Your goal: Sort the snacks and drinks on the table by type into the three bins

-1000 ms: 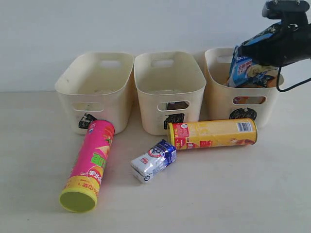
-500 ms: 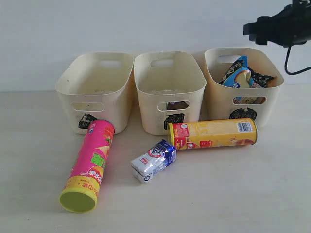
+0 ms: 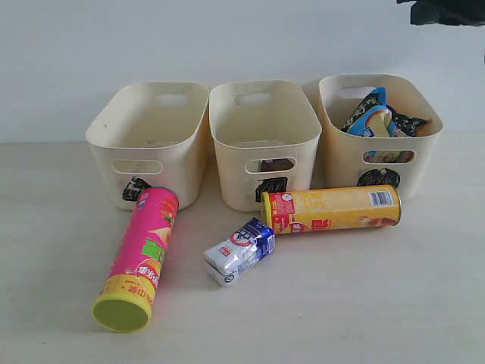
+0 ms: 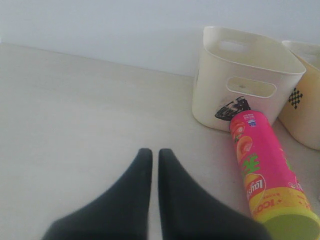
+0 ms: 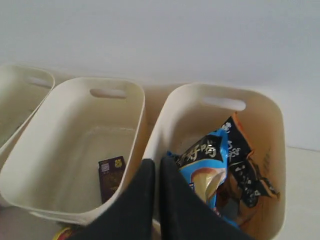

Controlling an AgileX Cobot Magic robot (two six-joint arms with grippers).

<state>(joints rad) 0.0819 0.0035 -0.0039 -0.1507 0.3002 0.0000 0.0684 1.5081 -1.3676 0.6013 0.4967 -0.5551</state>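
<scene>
A pink chip tube [image 3: 140, 256] and a yellow chip tube [image 3: 333, 208] lie on the table in front of three cream bins. The white-blue carton [image 3: 240, 250] lies between them. The blue noodle packet [image 3: 373, 114] and the orange-black packet [image 5: 247, 170] rest in the right bin [image 3: 379, 163]. My right gripper [image 5: 154, 163] is shut and empty, high above the right bin. My left gripper [image 4: 151, 152] is shut over bare table, with the pink tube [image 4: 262, 175] off to one side.
The left bin [image 3: 148, 129] looks empty. A small dark carton [image 5: 111, 176] lies in the middle bin [image 3: 265, 125]. Only a piece of the right arm [image 3: 447, 9] shows at the exterior view's top right corner. A pale wall runs behind the bins.
The right gripper let go of the blue packet, which now rests in the right bin. The arm has risen up and away toward the top right.
</scene>
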